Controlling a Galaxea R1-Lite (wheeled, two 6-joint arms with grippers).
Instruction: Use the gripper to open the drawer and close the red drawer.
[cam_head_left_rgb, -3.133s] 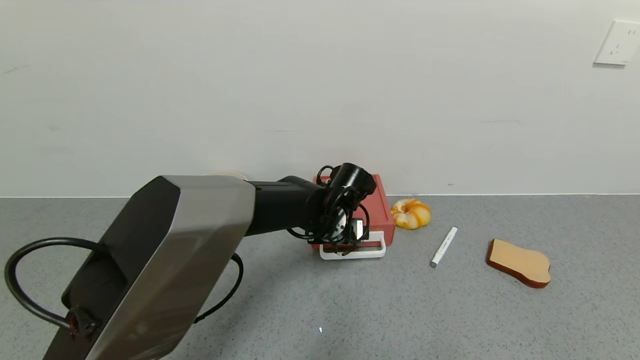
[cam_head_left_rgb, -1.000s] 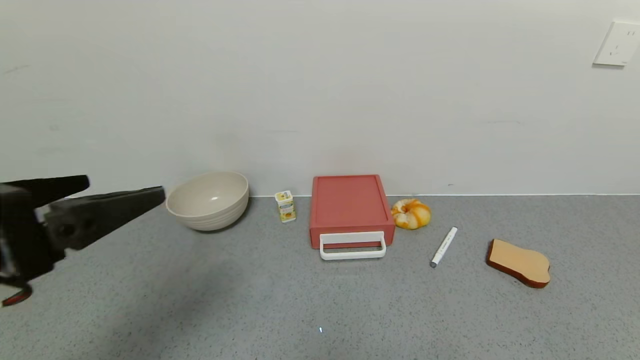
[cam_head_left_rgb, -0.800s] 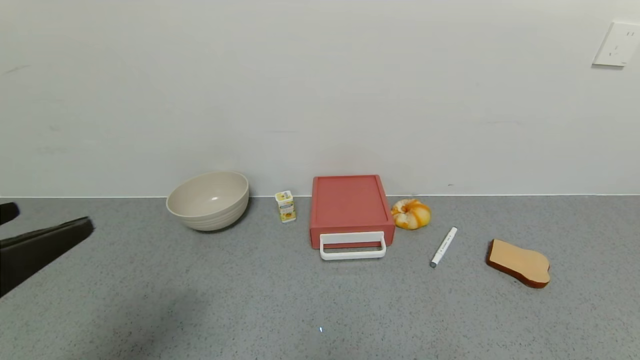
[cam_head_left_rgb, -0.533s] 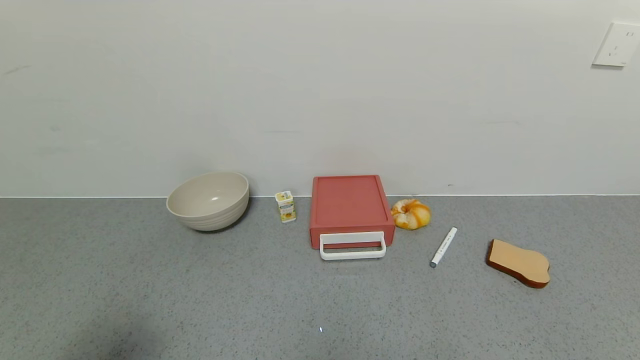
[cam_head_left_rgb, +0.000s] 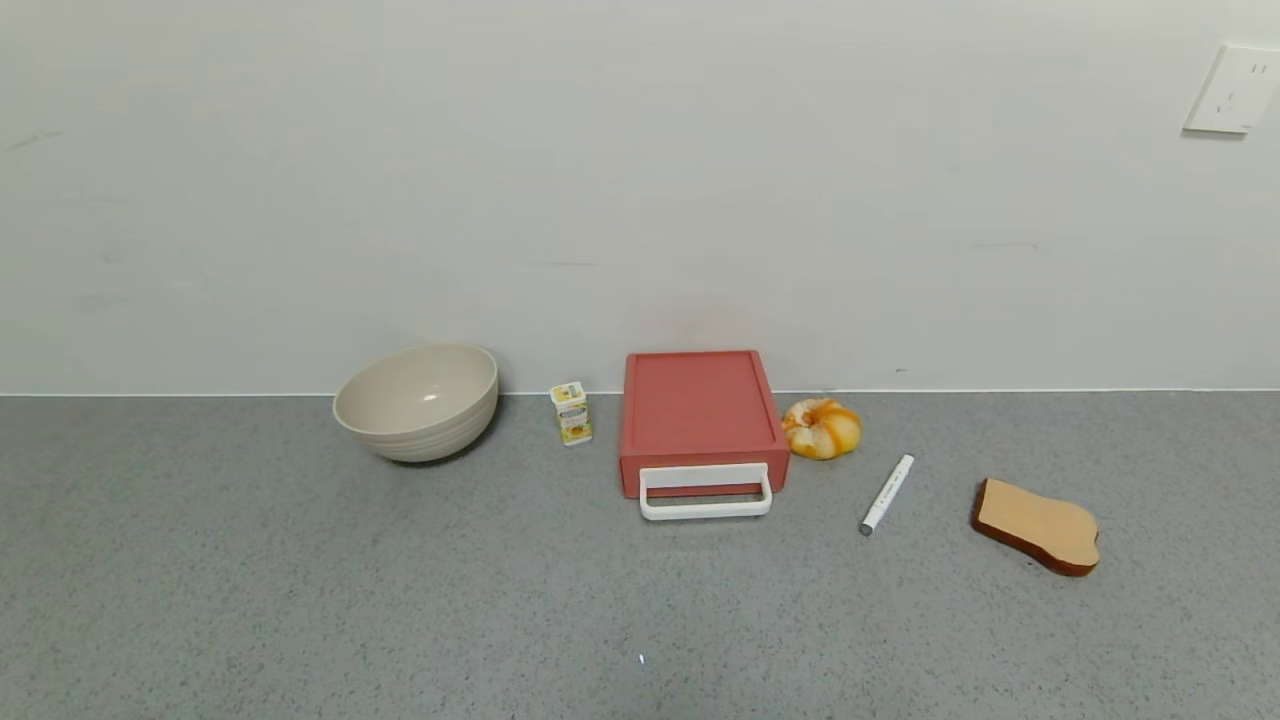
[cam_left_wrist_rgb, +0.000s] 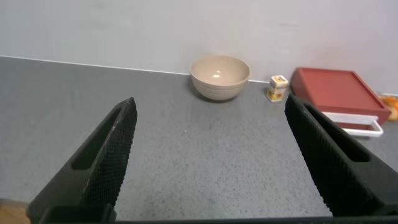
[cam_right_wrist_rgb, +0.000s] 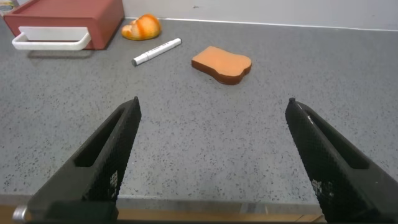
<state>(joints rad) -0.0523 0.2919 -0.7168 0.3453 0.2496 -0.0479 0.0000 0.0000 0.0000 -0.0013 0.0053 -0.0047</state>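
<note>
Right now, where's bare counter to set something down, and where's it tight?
Bare: the whole near stretch of the counter in front of the row, plus the far left beyond the bowl. Tight: the wall row, where carton, drawer and pastry sit close together; pen and bread slice take the right.

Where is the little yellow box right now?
In the head view the little yellow box stands on the counter near the wall, between the beige bowl and the red drawer.

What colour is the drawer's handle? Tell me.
White: the loop handle on the salmon-red drawer shows best in the head view.
</note>
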